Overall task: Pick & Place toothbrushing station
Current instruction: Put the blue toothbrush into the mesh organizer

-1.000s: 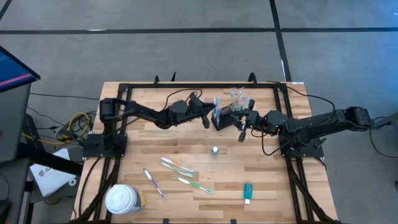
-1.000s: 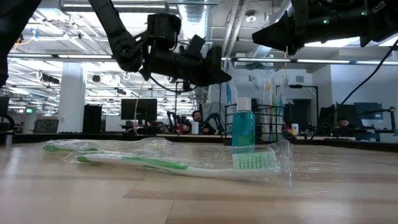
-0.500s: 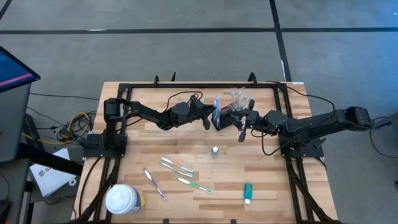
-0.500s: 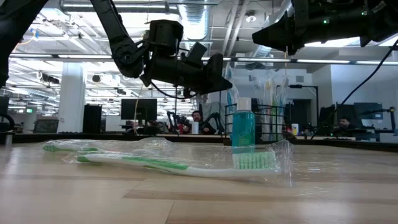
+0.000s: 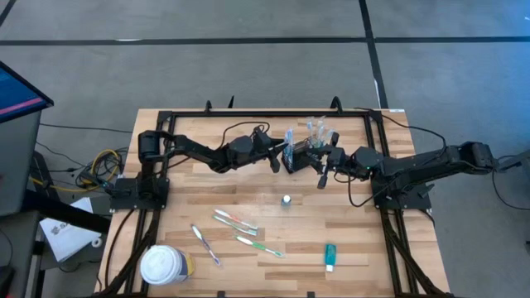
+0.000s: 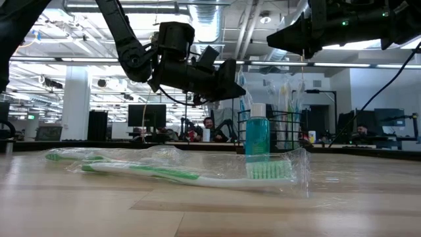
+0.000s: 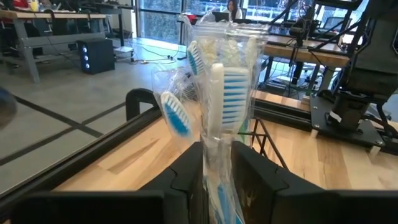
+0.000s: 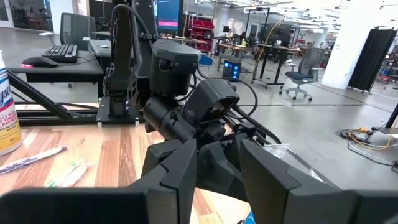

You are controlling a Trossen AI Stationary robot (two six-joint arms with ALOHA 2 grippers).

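Pale wooden slats form the tabletop (image 5: 190,186), framed by a black rail. Near its far edge stands the small black wire-mesh caddy (image 5: 302,154) with wrapped toothbrushes upright in it. From the left, the left gripper (image 5: 281,155) has its dark fingers (image 7: 186,180) either side of a plastic-wrapped blue-and-white toothbrush (image 7: 225,102) (whether they pinch or merely flank it, I cannot tell). The right gripper (image 5: 325,161) sits against the caddy's other side, fingers parted. Nearer the front lie loose green toothbrushes (image 5: 236,222), a small teal tube (image 5: 330,256) and a white-lidded yellowish tub (image 5: 164,265)
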